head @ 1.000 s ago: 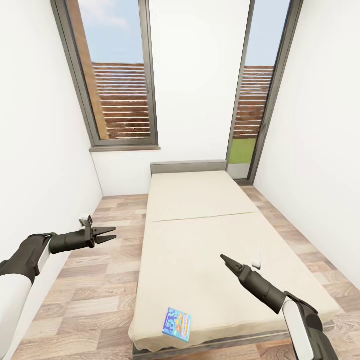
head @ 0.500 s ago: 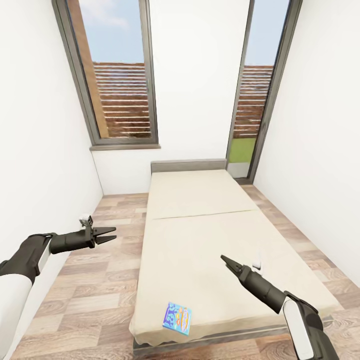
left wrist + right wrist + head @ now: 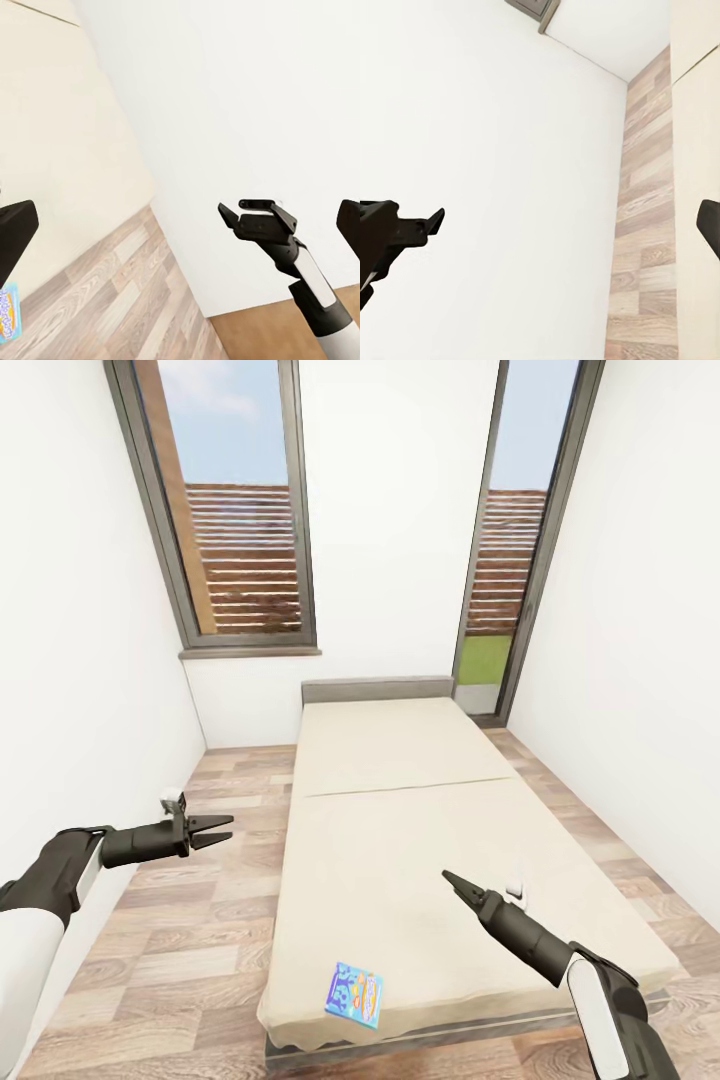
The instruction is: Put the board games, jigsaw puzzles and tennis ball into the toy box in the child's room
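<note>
A small blue board game [image 3: 355, 995] lies flat on the beige bed [image 3: 400, 800], close to its foot edge; its corner also shows in the left wrist view [image 3: 7, 311]. My right gripper [image 3: 449, 878] hovers over the bed's right half, open and empty, to the right of and beyond the game. The small white piece beside that arm is part of the gripper, its camera mount. My left gripper [image 3: 224, 827] is open and empty over the wood floor left of the bed. Table and toy box are out of view.
White walls close in on both sides, with a strip of wood-plank floor [image 3: 200, 920] left of the bed and a narrower one on the right. Tall dark-framed windows [image 3: 240, 510] stand behind the grey headboard [image 3: 378, 691].
The whole view has shifted slightly, so the bed's foot and the blue game sit a little higher in the picture. Both arms hold nearly the same pose.
</note>
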You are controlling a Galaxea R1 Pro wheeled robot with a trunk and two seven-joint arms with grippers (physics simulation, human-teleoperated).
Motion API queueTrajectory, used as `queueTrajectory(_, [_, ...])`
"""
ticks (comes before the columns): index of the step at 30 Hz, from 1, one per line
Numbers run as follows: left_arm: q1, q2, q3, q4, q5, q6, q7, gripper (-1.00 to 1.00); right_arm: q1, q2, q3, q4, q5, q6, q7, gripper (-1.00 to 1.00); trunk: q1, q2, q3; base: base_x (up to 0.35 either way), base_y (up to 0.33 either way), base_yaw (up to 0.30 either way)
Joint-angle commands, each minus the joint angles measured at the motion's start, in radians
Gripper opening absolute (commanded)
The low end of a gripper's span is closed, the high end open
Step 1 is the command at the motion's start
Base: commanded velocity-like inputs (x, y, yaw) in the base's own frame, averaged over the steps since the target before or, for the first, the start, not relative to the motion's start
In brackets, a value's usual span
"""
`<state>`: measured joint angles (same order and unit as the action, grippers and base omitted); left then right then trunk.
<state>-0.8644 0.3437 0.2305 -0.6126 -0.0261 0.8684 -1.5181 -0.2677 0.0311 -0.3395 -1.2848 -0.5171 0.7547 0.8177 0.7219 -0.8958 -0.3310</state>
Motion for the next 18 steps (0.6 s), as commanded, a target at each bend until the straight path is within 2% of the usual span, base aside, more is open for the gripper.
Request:
queueTrajectory(1, [-0.001,-0.001,0.001,0.0,-0.003,0.01,-0.005,1.0,-0.001,0.001,-0.002,0.0,-0.001,0.005,0.002,1.0,0.004,-0.008,-0.004,0.0,0.0,0.0])
queueTrajectory(18, [-0.001,-0.003,0.0,0.0,-0.003,0.009,-0.003,1.0,0.002,0.0,-0.003,-0.002,-0.001,0.001,0.003,1.0,0.069,-0.127,-0.058,0.0,0.0,0.0])
